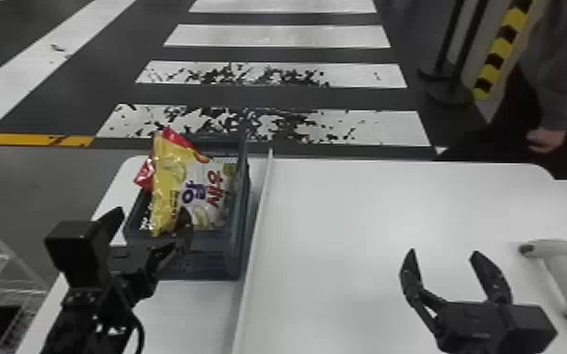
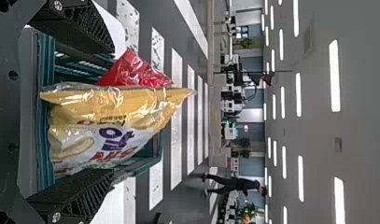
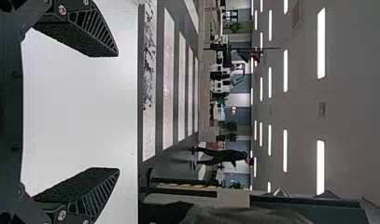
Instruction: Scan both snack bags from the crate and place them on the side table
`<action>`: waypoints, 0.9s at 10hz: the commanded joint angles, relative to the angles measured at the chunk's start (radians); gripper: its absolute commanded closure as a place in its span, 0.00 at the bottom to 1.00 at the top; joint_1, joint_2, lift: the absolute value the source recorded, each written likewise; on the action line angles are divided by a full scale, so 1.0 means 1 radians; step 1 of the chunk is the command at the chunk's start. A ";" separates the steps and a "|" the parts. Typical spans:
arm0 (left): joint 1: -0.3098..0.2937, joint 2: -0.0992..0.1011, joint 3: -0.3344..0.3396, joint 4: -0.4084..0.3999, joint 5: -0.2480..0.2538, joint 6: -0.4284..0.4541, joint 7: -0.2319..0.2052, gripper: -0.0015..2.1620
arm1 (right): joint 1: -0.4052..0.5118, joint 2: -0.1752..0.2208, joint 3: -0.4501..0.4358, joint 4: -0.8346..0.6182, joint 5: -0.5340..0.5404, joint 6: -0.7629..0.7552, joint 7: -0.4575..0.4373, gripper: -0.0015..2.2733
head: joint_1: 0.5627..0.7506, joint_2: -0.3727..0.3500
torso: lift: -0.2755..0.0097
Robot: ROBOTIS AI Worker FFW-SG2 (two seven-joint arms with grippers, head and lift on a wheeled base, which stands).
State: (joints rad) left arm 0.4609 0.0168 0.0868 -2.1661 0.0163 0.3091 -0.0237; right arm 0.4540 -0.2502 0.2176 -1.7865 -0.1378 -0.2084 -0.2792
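Snack bags (image 1: 193,188) in crate (image 1: 238,249), white table (image 1: 344,212) — both jaws wide, striped floor (image 1: 278,36) beyond

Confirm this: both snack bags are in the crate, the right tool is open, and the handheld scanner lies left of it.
Wrong side: the head view shows the handheld scanner lying to the right of the right tool. The rest stands.

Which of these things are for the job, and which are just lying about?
For the job:
yellow-and-white snack bag
red bag behind it
dark crate
handheld scanner
left claw
right claw

Just about:
wire rack
yellow-and-black striped strip
white floor stripes
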 commanded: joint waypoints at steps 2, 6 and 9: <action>-0.085 -0.001 0.053 0.025 0.028 0.092 -0.008 0.04 | 0.011 -0.008 0.000 -0.007 0.006 0.008 0.000 0.05 | 0.70 0.63 | 0.63; -0.205 0.000 0.057 0.120 0.037 0.233 -0.081 0.07 | 0.012 -0.011 0.002 -0.013 0.007 0.014 0.000 0.05 | 0.70 0.65 | 0.63; -0.219 0.000 0.063 0.126 0.042 0.325 -0.185 0.18 | 0.011 -0.011 0.000 -0.013 0.007 0.014 0.000 0.05 | 0.70 0.61 | 0.63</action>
State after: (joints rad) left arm 0.2411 0.0169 0.1487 -2.0368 0.0567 0.6077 -0.2121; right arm 0.4646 -0.2611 0.2180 -1.7994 -0.1303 -0.1939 -0.2792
